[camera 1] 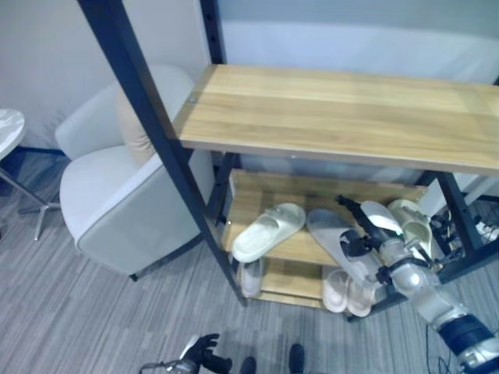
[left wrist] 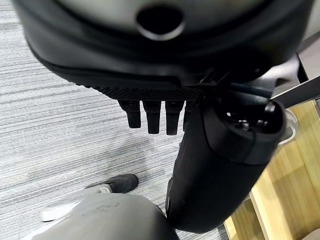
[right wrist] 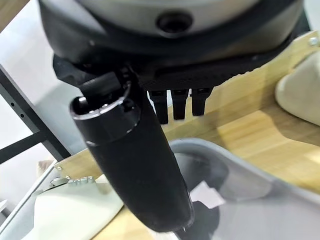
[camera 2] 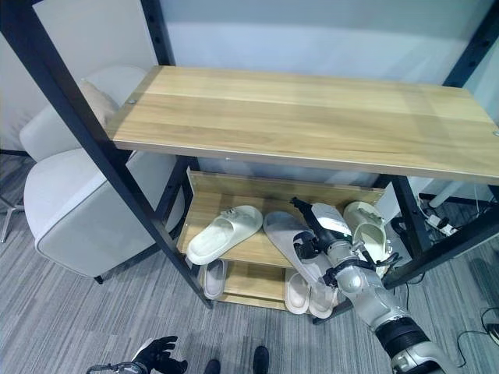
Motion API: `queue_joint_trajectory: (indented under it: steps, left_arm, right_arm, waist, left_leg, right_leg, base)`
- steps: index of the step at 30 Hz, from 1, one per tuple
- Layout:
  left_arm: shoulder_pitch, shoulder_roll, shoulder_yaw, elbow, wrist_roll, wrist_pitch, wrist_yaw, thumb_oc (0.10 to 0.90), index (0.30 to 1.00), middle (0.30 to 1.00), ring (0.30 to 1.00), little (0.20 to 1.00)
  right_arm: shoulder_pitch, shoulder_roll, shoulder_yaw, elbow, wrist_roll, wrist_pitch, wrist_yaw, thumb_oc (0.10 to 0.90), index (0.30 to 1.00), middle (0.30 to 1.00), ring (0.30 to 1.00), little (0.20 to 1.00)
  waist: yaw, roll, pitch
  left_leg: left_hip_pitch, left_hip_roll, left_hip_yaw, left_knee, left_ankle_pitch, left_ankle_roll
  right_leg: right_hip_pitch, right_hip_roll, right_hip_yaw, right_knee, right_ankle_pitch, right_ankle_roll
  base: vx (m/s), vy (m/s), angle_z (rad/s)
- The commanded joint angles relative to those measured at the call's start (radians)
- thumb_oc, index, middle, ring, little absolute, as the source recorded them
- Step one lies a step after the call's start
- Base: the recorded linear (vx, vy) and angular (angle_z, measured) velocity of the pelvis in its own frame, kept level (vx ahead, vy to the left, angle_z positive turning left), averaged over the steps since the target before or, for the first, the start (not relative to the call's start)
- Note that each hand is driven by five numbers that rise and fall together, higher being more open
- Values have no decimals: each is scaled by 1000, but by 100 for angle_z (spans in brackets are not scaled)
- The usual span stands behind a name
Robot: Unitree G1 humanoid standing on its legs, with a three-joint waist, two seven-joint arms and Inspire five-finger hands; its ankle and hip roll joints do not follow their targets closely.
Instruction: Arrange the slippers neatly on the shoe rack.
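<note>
The shoe rack [camera 1: 335, 109] has a wide wooden top and two lower shelves. On the middle shelf [camera 1: 257, 195] a cream slipper [camera 1: 269, 230] lies at the left. A grey slipper [camera 1: 331, 232] lies slanted beside it, its heel past the shelf's front edge. A white slipper [camera 1: 380, 216] and a pale green one [camera 1: 413, 222] sit further right. My right hand [camera 1: 355, 244] hovers over the grey slipper, fingers straight toward the shelf's back and thumb [right wrist: 130, 165] laid across its footbed [right wrist: 250, 200]. My left hand [camera 1: 204, 351] hangs open low over the carpet.
More pale slippers stand on the bottom shelf, a pair [camera 1: 347, 292] at the right and one [camera 1: 251, 276] at the left. A white armchair [camera 1: 117, 195] stands close to the rack's left post. A small round table [camera 1: 9, 128] is further left. Grey carpet lies in front.
</note>
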Motion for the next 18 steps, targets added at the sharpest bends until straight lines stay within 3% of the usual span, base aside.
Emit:
queue_joint_trajectory:
  steps: [1,8,13,18]
  left_arm:
    - [40,-35,-72,83,-8,10,0,800,900,900,900,900]
    - [48,-38,-57,80,-3,8,-3,800,900,900,900,900]
    - [51,-39,-44,80,10,8,-15,800,900,900,900,900]
    - [52,-46,-35,88,14,10,-23,800,900,900,900,900]
  right_arm:
    - [-133,-10,-68,-31,-8,-36,-91,400,300,300,300,300]
    - [-62,-49,-127,-80,-29,-43,-83,400,300,300,300,300]
    - [54,-107,-243,-146,-37,-51,-85,400,300,300,300,300]
    - [127,-82,-322,-254,35,-84,-66,400,300,300,300,300]
  waist:
    - [26,-32,-8]
    - [16,-28,-17]
    - [-5,-23,-23]
    - [-22,-14,-24]
  left_leg:
    - [-11,6,59,-7,-48,-17]
    - [2,6,57,-7,-55,-19]
    - [7,7,61,-7,-56,-22]
    - [9,11,70,-7,-54,-23]
  right_leg:
    - [80,-22,28,3,-151,76]
    - [92,-24,26,3,-154,76]
    - [95,-25,22,3,-153,78]
    - [91,-27,28,3,-149,79]
  base:
    - [24,10,11]
    - [5,1,3]
    - [1,-1,1]
    - [0,0,0]
